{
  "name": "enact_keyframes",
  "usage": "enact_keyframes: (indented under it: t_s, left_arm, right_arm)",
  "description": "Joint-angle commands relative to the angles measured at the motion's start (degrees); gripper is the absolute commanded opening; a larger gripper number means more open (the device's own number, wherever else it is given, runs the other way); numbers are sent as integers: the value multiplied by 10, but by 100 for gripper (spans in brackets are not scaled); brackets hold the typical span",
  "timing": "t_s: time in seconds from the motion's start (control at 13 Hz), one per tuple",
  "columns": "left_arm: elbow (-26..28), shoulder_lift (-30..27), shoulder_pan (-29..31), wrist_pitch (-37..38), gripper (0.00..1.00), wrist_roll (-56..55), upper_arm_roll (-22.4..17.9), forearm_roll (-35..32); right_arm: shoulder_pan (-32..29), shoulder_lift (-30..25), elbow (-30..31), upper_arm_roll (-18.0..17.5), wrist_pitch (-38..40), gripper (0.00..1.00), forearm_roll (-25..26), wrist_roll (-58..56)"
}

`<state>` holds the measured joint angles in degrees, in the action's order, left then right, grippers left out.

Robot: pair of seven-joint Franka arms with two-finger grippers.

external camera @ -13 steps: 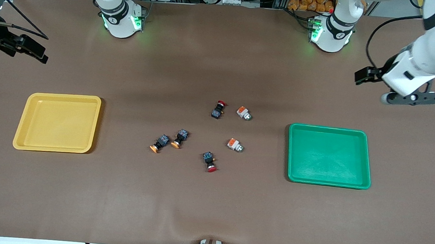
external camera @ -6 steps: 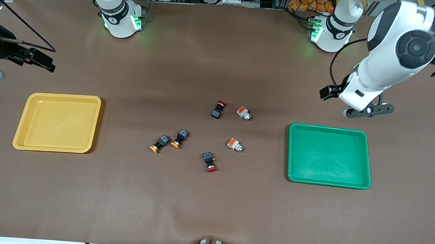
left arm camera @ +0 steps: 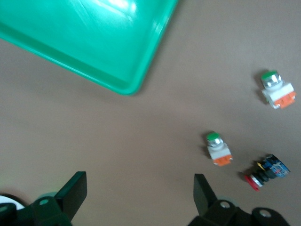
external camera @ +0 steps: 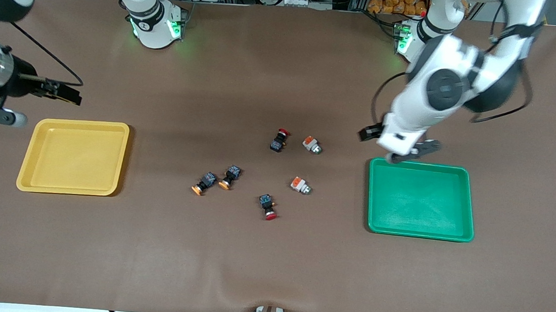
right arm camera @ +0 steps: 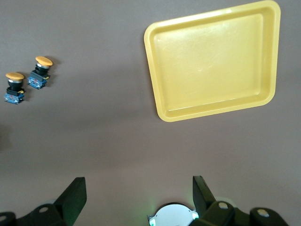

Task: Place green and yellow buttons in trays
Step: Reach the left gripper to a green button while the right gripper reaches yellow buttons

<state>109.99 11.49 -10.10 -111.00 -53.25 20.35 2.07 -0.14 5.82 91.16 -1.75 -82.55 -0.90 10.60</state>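
My left gripper (left arm camera: 136,200), fingers spread and empty, has swung in from the table's end to the green tray (external camera: 421,199) corner, approaching the two green buttons (left arm camera: 218,148), which lie untouched mid-table. My right gripper (right arm camera: 138,197), also spread, has edged toward the yellow tray (external camera: 73,157); both yellow buttons (right arm camera: 40,70) remain unplaced.

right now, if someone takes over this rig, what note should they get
Left gripper open, over the brown mat at the green plastic tray corner. Right gripper open, beside the yellow plastic tray.
Both trays hold nothing. Two white-bodied green-capped buttons and two yellow-capped black-blue buttons lie mid-table among red-capped ones.
Done: nothing. Left: all four.
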Motion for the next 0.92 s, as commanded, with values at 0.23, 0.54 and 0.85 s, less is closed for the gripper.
enact_keyframes:
  t_s: [0.23, 0.54, 0.85]
  left_arm:
    - [-6, 98, -88, -97, 100, -262, -1, -80]
    - [-11, 158, -124, -157, 100, -416, 0, -132]
    - [-11, 193, -142, -200, 100, -500, -1, -170]
  right_arm:
    - [18, 23, -11, 0, 27, 100, 6, 33]
    - [35, 60, -9, -3, 29, 100, -1, 127]
    - [35, 82, -8, -2, 29, 100, -49, 151]
